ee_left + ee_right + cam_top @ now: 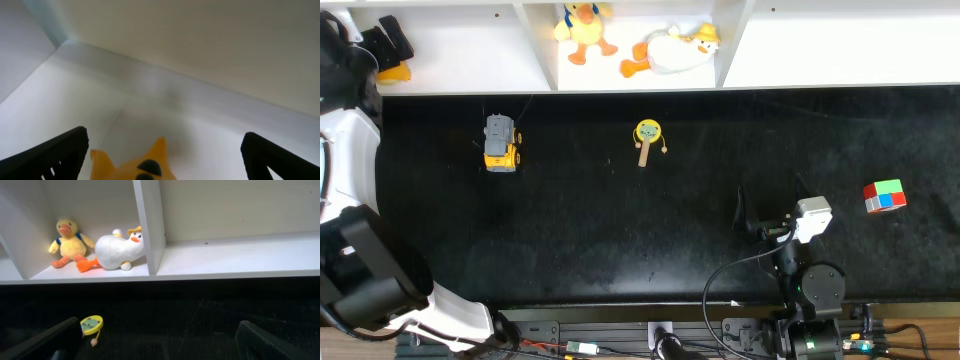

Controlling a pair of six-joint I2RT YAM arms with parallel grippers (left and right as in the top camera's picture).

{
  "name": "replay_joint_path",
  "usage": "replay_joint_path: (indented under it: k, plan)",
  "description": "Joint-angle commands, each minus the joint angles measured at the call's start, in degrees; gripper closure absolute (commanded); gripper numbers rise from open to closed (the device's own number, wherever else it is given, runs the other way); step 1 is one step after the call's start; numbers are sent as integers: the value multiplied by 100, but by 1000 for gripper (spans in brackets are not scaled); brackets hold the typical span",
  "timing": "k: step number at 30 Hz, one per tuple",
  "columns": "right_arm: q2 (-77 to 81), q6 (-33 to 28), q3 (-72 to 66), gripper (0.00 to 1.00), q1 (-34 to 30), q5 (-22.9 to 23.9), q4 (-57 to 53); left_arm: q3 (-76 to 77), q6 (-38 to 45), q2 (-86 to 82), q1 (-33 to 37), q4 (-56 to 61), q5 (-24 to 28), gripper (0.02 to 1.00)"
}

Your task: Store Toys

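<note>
Up at eleven o'clock of the top view, inside the left compartment of the white shelf [470, 45], the left gripper [165, 136] has its jaws spread wide. A yellow-orange toy [125, 167] lies between them; whether either finger touches it I cannot tell. At twelve o'clock the middle compartment holds a yellow duck plush [584, 28] sitting upright and, just beside it toward three o'clock, a white duck plush [672, 50] on its side. On the black table [620, 240] a yellow truck [500, 143] stands at ten o'clock, a rattle drum [647, 135] lies near the centre, and a coloured cube [885, 195] sits at three o'clock. The right gripper [160, 332] is at three o'clock, jaws apart, holding nothing
</note>
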Motion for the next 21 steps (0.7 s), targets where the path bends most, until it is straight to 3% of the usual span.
replay_joint_path:
  k: [1, 21]
  plan:
    - [-55, 24, -76, 5, 31, -37, 33, -42, 83, 142, 0, 168, -46, 20]
    - [-55, 24, -76, 5, 31, -35, 33, -39, 85, 170, 2, 404, -50, 20]
